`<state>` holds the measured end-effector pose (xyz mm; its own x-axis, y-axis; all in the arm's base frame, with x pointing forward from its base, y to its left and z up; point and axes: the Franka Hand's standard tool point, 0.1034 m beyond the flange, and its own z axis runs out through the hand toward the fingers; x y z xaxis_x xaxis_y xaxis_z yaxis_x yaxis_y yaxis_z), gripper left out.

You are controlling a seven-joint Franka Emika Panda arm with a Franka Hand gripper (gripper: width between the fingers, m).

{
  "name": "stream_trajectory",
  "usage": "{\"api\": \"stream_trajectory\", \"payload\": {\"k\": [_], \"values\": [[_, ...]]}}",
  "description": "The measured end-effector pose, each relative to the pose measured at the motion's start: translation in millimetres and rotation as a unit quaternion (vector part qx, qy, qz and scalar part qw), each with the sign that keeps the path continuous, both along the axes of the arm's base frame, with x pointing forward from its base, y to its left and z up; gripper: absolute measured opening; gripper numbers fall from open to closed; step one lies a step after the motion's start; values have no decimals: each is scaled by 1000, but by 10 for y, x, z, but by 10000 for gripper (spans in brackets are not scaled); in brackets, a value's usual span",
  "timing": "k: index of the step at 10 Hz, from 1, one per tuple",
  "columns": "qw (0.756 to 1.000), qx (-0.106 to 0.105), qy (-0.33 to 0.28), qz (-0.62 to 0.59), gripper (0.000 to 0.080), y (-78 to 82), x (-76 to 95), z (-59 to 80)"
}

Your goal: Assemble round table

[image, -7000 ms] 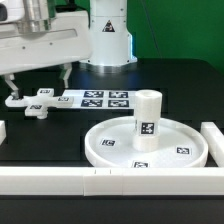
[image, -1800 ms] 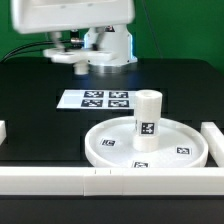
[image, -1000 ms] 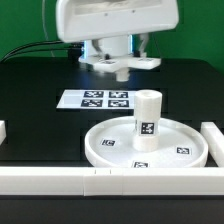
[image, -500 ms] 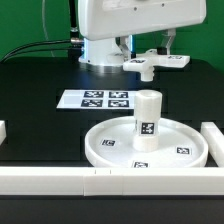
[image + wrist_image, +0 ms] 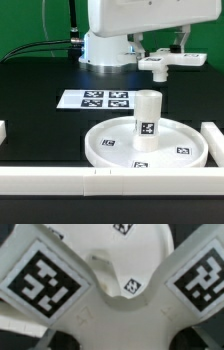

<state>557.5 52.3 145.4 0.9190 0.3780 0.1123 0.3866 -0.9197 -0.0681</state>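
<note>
In the air, the pincer (image 5: 168, 52) — clamped on the cross-shaped foot (image 5: 176, 63) — has shifted toward the exterior view's right.

Bright, even light is thrown from above. A soft shadow is cast inside the large round disc (image 5: 170, 140) around the base of the leg (image 5: 146, 118), and the white plastic is rendered close to overexposure. The black tabletop (image 5: 40, 110) beside the disc is shown matte and dark. In the wrist view, the cross-shaped foot (image 5: 120, 308) is seen out of focus, its tag edges smeared and grainy.
</note>
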Motion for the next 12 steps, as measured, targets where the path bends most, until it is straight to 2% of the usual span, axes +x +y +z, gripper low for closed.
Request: {"api": "stream_trajectory", "payload": {"k": [4,12], "values": [[1000,1,10,3,443,-105,-19,-160],[1000,-1,9,-5,443,-199,-59,-228]]}}
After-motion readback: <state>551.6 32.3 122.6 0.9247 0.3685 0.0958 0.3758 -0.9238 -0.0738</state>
